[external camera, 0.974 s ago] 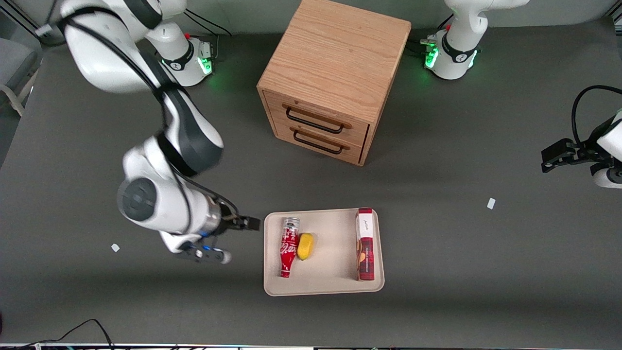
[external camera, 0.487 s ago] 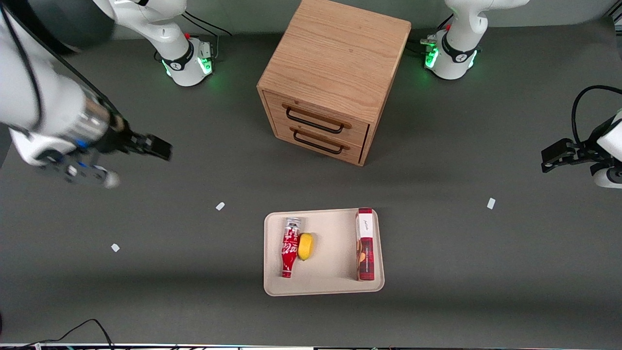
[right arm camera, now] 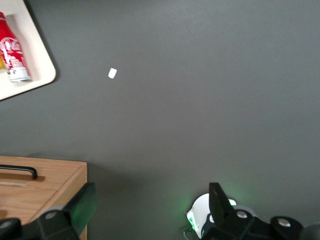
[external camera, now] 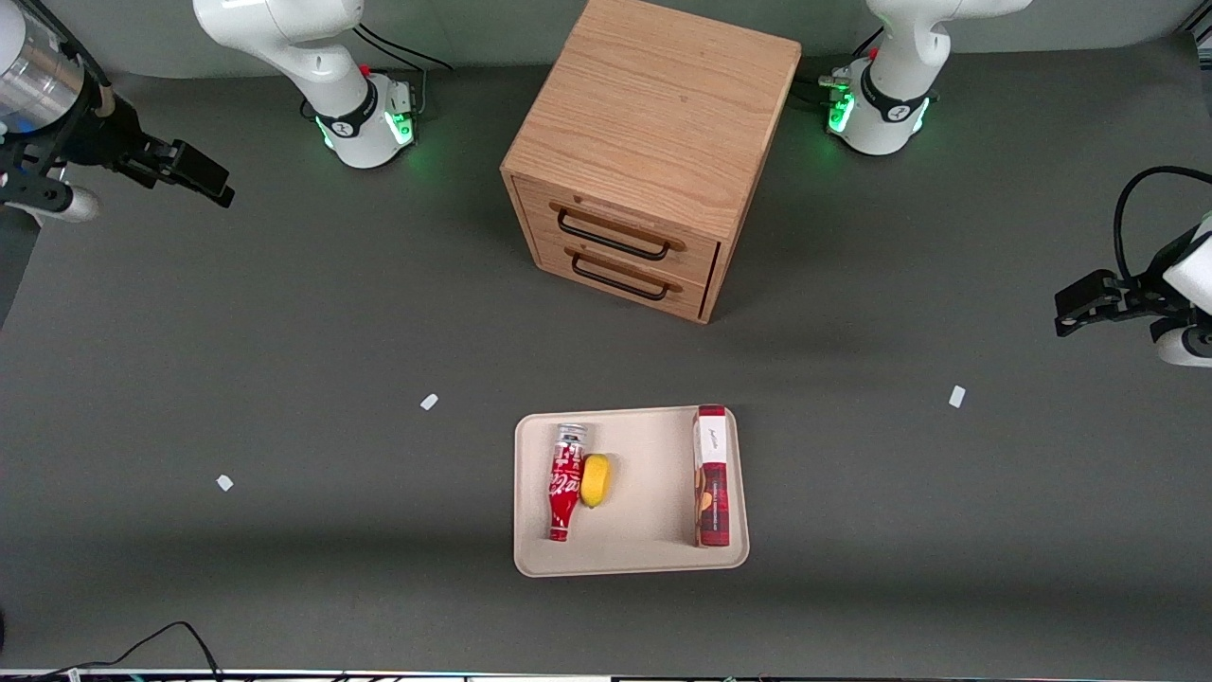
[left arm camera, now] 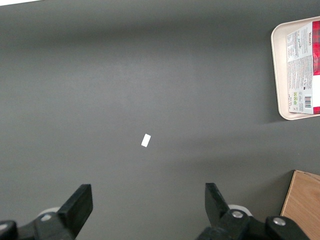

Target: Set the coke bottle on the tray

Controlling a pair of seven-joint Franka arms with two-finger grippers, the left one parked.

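Note:
The coke bottle [external camera: 564, 483] lies flat on the beige tray [external camera: 644, 554], silver end pointing toward the cabinet, touching a yellow lemon [external camera: 595, 479]. It also shows in the right wrist view [right arm camera: 12, 50], on the tray [right arm camera: 39, 62]. My right gripper [external camera: 213, 185] is open and empty. It is raised well away from the tray, toward the working arm's end of the table and farther from the front camera. In the right wrist view the gripper [right arm camera: 151, 197] has its jaws wide apart over bare table.
A dark-red box [external camera: 711, 475] lies along the tray's other short edge. A wooden two-drawer cabinet [external camera: 653, 123] stands farther from the camera than the tray. Small white scraps [external camera: 429, 402] [external camera: 224, 482] [external camera: 957, 396] lie on the grey table. The arm's base [external camera: 365, 118] glows green.
My gripper has pulled away from beside the tray, rising and moving toward the working arm's end of the table. The bottle, lemon and box have stayed in place.

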